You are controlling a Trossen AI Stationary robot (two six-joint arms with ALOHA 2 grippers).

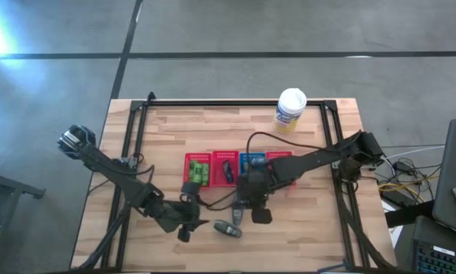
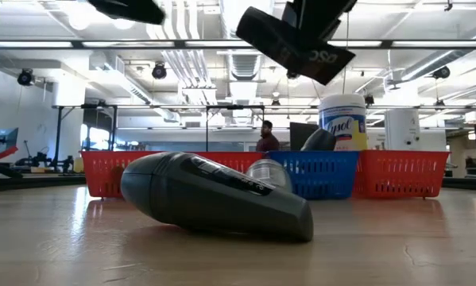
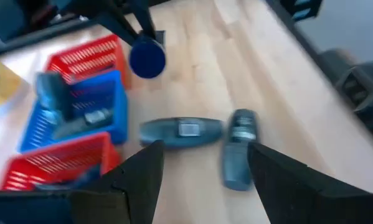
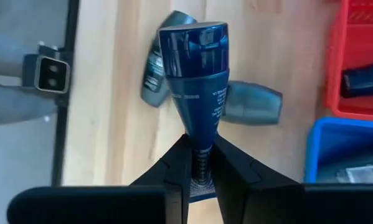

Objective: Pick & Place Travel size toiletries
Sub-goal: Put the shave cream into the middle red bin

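We see our right hand closed on the thin end of a dark blue tube, held above the desk. Two grey tubes lie on the wood just below it. Our left hand is open near them, holding nothing.

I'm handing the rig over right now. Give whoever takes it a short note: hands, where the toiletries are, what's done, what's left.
Right hand: shut on the crimped end of a dark blue tube, held above the table near the baskets.
Left hand: open, empty, hovering over the two grey tubes lying on the wood at the front.
Baskets, in a row mid-table: green pieces sit in the left red basket; the blue basket already holds a few items.
Done: several items sorted.
Left: place the blue tube, probably in a basket, then pick up both grey tubes.
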